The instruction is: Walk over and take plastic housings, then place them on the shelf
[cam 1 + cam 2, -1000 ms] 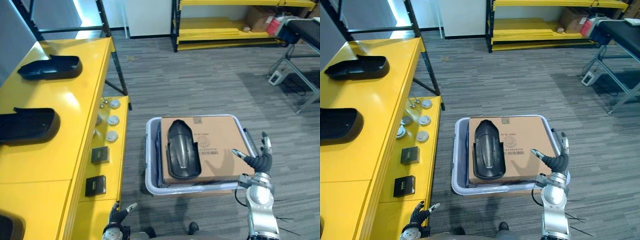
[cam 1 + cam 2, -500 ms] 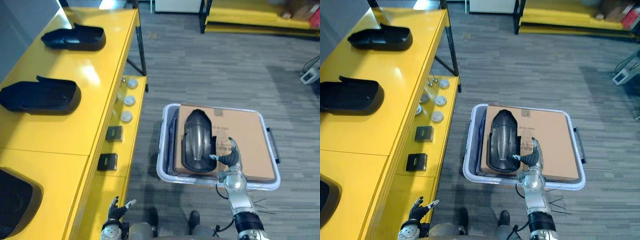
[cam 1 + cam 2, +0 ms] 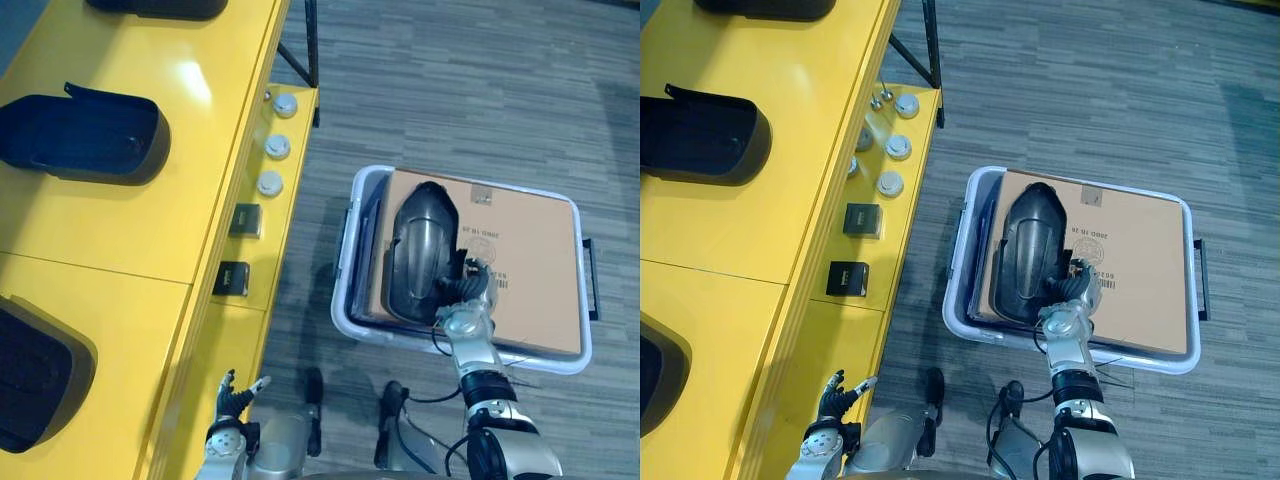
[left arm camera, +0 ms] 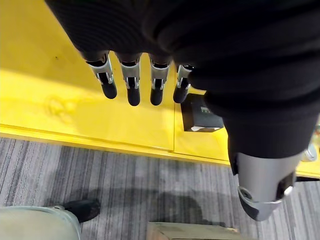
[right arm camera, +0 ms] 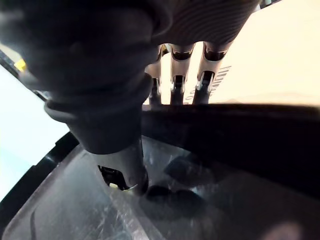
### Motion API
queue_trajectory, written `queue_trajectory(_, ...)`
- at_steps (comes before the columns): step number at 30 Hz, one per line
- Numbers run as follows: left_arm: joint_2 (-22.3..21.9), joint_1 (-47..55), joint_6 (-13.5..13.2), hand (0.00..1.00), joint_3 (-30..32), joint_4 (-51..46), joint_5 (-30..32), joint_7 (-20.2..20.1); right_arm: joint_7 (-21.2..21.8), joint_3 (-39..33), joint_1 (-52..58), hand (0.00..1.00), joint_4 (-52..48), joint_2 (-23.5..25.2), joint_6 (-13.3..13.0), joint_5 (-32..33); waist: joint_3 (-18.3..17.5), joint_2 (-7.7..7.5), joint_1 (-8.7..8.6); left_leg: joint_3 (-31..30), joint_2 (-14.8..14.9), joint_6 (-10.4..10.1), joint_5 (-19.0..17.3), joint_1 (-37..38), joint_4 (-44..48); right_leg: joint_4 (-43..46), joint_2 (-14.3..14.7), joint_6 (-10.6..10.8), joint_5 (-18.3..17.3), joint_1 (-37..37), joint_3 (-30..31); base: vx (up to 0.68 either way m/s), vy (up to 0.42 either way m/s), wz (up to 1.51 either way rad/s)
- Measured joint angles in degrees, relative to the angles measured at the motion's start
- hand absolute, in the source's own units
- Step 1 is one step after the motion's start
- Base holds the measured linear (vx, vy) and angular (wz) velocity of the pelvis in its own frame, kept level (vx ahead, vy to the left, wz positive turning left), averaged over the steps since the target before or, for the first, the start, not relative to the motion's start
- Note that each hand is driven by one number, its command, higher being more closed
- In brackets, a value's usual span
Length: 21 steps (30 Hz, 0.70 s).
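Fingers (image 5: 210, 75) of the right hand (image 3: 462, 292) curl over the rim of the black plastic housing (image 3: 418, 245), thumb inside it, closing on it where it lies on a cardboard box (image 3: 530, 250) in a grey tote (image 3: 345, 250) right of centre; the left hand (image 3: 236, 392) hangs straight-fingered at lower left.

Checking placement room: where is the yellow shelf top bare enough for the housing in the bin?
The shelf top is bare between the middle housing and the near housing, out to its edge. The bin is crowded: the right hand is closing on the bin housing on cardboard.
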Motion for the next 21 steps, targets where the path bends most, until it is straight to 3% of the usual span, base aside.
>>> queue_trajectory(6,-0.24,-0.38,0.11,0.0,-0.06,0.5,-0.91,0.01,1.36,1.9,2.34,1.0,-2.08,-0.14,-0.22,0.4,0.13,0.13,-0.05,0.4,0.21,0.08,0.07,0.02,-0.15,-0.15,0.24,-0.02,-0.01,-0.19,0.1,-0.01,-0.015,-0.04)
queue_trajectory(13,-0.18,-0.3,0.41,0.0,-1.56,0.43,-0.89,-0.13,2.88,2.1,10.44,1.0,-11.89,1.38,-0.26,0.08,-0.2,-0.05,-0.17,0.54,-0.06,0.07,0.06,3.62,-1.24,-0.11,-0.04,-0.02,-0.02,2.85,0.06,0.0,0.001,0.0)
queue_trajectory(21,-0.37,1.02,1.02,0.0,-5.76,-6.57,-0.42,-0.08,-0.86,1.09,12.76,1.0,-23.78,1.95,-0.65,0.02,-3.28,-0.57,-0.69,1.21,0.0,0.05,0.05,5.0,-1.24,-0.88,0.02,0.01,-0.04,4.28,0.35,-0.03,-0.013,-0.04)
